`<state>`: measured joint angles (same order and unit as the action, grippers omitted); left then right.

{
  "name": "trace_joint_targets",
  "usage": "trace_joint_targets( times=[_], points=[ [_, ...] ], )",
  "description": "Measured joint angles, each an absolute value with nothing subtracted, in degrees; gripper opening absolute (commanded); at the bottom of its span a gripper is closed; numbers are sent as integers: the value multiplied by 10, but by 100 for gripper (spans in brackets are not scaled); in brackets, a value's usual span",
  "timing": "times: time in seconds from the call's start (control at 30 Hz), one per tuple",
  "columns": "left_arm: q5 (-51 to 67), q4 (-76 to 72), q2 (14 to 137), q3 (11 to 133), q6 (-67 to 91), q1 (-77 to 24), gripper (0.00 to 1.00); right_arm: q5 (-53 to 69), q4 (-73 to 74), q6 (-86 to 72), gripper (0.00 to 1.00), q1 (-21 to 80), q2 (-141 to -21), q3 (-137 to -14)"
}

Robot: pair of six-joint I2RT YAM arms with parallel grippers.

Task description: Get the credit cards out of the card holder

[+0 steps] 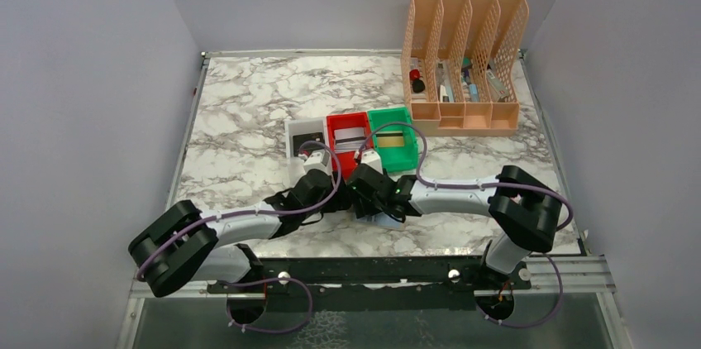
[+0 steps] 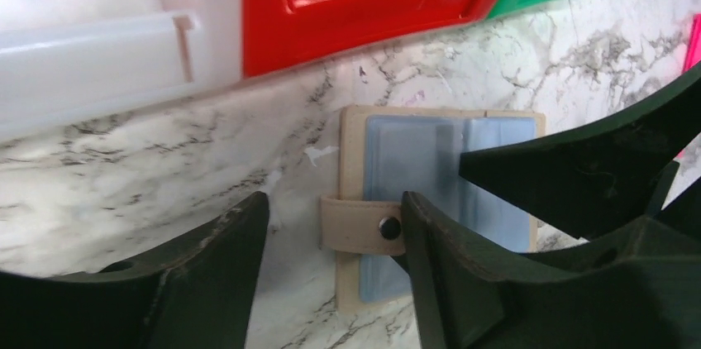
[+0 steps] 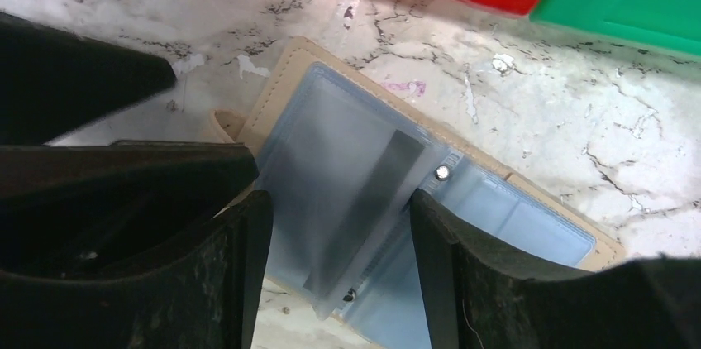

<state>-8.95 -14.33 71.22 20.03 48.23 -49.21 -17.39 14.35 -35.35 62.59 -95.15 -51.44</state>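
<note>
Both jaws stand wide, holding nothing; I see left gripper [image 2: 335,200] and right gripper [image 3: 339,198] angled down, meeting mid-frame over the open card holder [image 2: 413,150].

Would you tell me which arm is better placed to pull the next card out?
Right, probably: the right gripper hangs open astride the grey card sleeved in the card holder; the left gripper, also open, sits over the strap.

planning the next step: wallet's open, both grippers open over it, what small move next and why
Probably lower the right gripper and pinch the grey strip showing in the clear sleeve of the card holder; it may be a card, and the jaws stand open above it.
</note>
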Motion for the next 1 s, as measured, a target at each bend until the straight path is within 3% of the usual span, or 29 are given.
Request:
trace_joint_targets(
  times=[0.17,0.3,0.53,0.67,1.0],
  points=[
    [-62,-171,737,202,491,-495,40,-184,131,-361,46,627,-951,-510],
    [-48,-170,743,201,490,-496,27,-187,128,-361,42,627,-950,-509],
    [-47,-171,728,180,509,-500,9,-185,128,-346,21,630,-945,-508],
    [-46,-168,701,159,526,-516,7,-168,127,-333,12,633,-943,-508],
    [-48,-137,642,130,558,-540,8,-123,129,-324,7,634,-926,-500]
  ],
)
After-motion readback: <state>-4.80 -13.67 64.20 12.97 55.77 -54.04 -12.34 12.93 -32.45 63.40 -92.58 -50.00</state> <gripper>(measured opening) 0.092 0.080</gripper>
